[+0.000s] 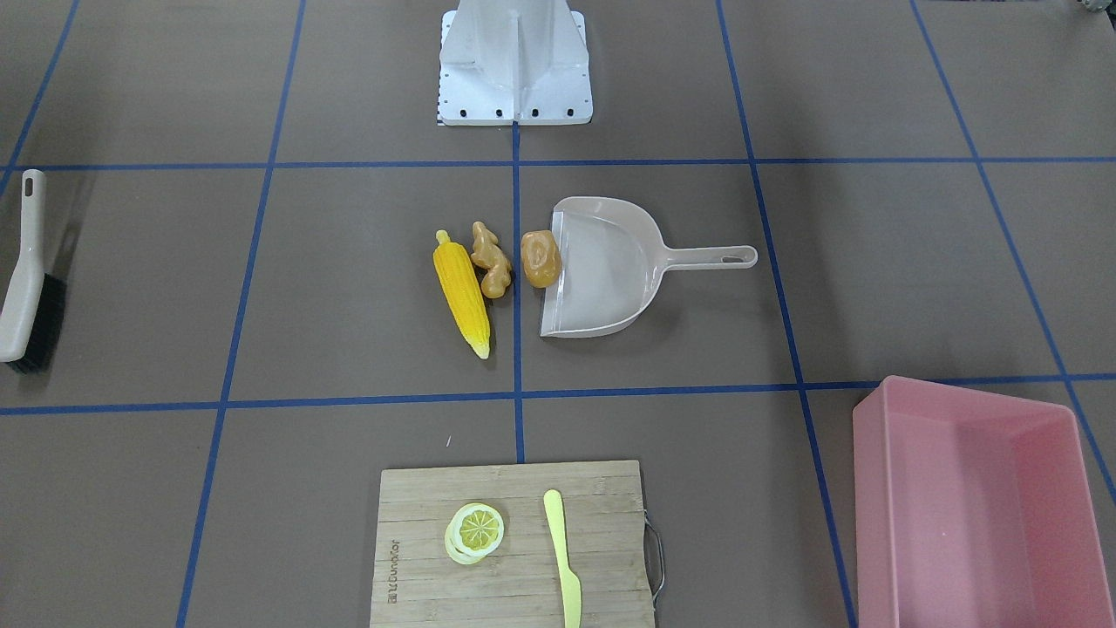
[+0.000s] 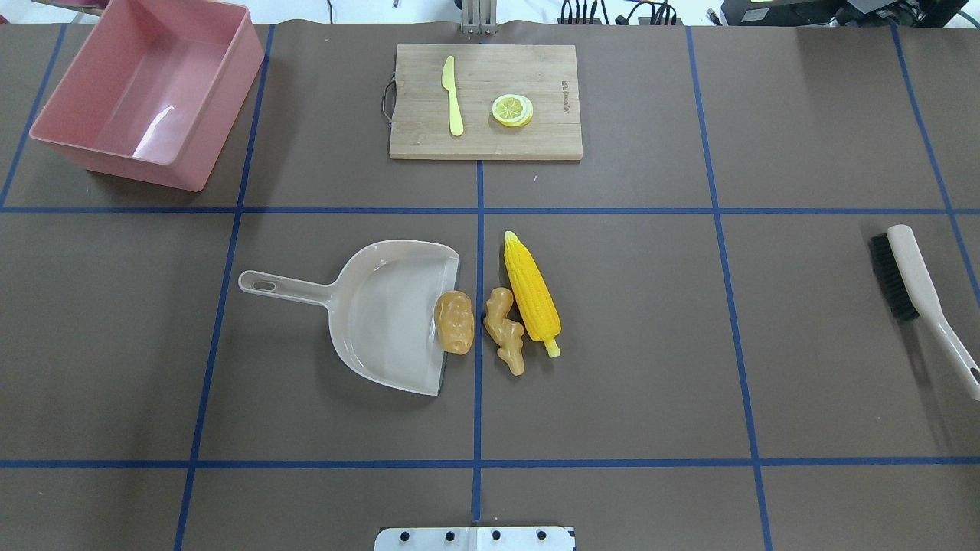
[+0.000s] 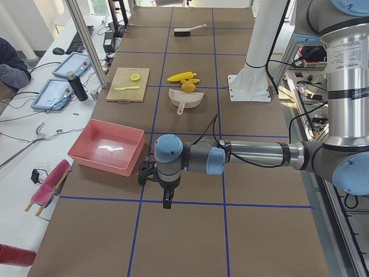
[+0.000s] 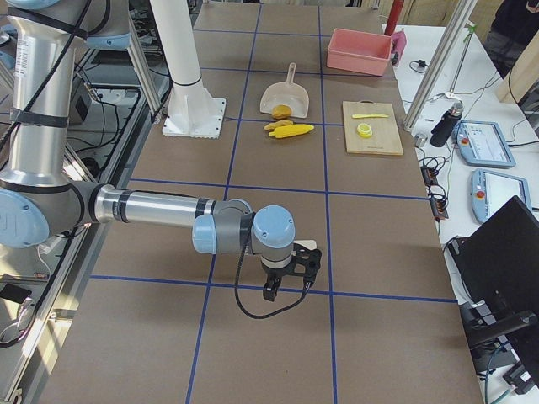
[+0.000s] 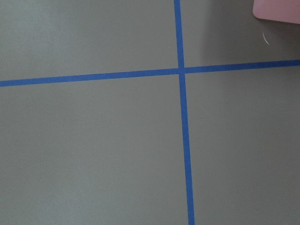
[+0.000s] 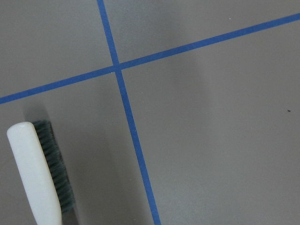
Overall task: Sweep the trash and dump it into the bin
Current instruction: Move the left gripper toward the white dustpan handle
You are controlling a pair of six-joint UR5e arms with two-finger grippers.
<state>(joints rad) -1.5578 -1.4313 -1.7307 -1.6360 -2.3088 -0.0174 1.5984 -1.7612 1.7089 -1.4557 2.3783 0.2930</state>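
The yellow corn cob (image 2: 531,295), the tan ginger root (image 2: 505,330) and the golden-brown potato-like lump (image 2: 454,322) lie side by side mid-table. The lump touches the open lip of the beige dustpan (image 2: 383,321). The pink bin (image 2: 153,92) stands empty at the far left corner. My left gripper (image 3: 166,198) hangs over bare table near the bin, seen only from the side. My right gripper (image 4: 270,290) hangs over the table's other end, also seen only from the side. Both are open.
A beige hand brush (image 2: 915,287) lies at the right edge and shows in the right wrist view (image 6: 35,178). A wooden cutting board (image 2: 551,138) at the far middle carries a lemon slice (image 2: 512,109) and a pale yellow knife (image 2: 453,96). The bin's corner (image 5: 279,8) shows in the left wrist view.
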